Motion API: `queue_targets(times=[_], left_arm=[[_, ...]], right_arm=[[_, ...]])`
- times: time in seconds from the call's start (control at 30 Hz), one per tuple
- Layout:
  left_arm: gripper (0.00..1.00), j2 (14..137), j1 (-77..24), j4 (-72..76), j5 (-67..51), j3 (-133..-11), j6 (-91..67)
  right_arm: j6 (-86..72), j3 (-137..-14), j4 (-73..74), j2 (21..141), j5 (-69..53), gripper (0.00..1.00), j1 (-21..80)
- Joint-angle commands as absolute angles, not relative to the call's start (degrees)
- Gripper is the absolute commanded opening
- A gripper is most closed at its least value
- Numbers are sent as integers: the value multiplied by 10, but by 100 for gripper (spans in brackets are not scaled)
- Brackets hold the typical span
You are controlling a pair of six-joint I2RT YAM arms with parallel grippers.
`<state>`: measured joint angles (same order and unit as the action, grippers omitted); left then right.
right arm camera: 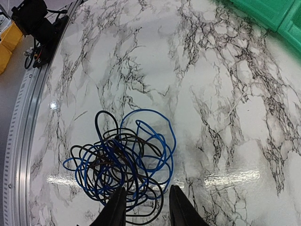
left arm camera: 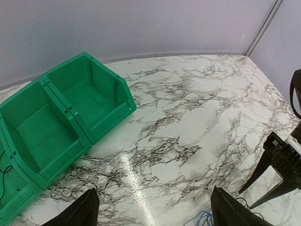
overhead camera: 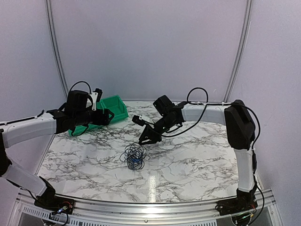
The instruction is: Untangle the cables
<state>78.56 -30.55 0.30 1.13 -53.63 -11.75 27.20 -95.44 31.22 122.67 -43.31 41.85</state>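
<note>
The cables (overhead camera: 135,156) lie as one loose tangle of thin black and blue wires on the marble table, near the middle front. In the right wrist view the tangle (right arm camera: 120,157) fills the lower left. My right gripper (right arm camera: 147,189) is open just over the tangle's far edge, with a few loops showing between its fingers. In the top view the right gripper (overhead camera: 143,139) points down at the tangle's far side. My left gripper (overhead camera: 104,117) is open and empty, well left of the tangle, by the green bins. In the left wrist view its fingers (left arm camera: 89,207) stand wide apart; a few blue wire loops (left arm camera: 201,219) show at the bottom edge.
Green plastic bins (overhead camera: 113,107) stand at the back left; they also show in the left wrist view (left arm camera: 70,108) and the right wrist view (right arm camera: 263,12). A thin black wire (left arm camera: 4,172) lies in the leftmost bin. The table's metal front rail (right arm camera: 28,122) runs close by.
</note>
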Motion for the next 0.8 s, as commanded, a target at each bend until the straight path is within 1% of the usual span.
queue_targets(times=[0.0, 0.07, 0.13, 0.23, 0.3, 0.37, 0.47, 0.53, 0.6, 0.67, 0.7, 0.73, 0.77], left_arm=[[86, 773, -305, 36, -67, -537, -125], [98, 772, -305, 41, -79, -532, -133], [99, 785, -305, 28, -107, -544, -122], [99, 810, -305, -37, -89, -576, -100], [99, 809, -305, -48, -83, -576, -71], [99, 787, -305, -15, -116, -551, -33], [99, 742, -305, 103, -119, -478, -34], [99, 720, -306, 132, -124, -457, -44], [99, 717, -306, 134, -110, -456, -50], [99, 729, -306, 130, -62, -455, -61], [99, 744, -305, 115, -25, -462, -78], [99, 761, -306, 91, 7, -478, -85], [99, 778, -306, 51, 7, -505, -63]], right_arm=[[276, -965, 324, 1208, -441, 33, 421], [280, -960, 322, 1202, -439, 33, 421], [281, -957, 319, 1201, -435, 33, 423], [282, -964, 321, 1210, -415, 33, 431], [279, -971, 325, 1218, -406, 33, 437], [279, -978, 326, 1223, -404, 33, 443], [276, -984, 326, 1232, -397, 33, 447], [272, -990, 329, 1238, -397, 33, 448], [271, -996, 331, 1240, -399, 28, 448], [271, -1001, 334, 1239, -403, 18, 448], [271, -1003, 336, 1238, -406, 11, 448], [272, -1004, 338, 1235, -408, 6, 449], [271, -1005, 339, 1232, -409, 2, 449]])
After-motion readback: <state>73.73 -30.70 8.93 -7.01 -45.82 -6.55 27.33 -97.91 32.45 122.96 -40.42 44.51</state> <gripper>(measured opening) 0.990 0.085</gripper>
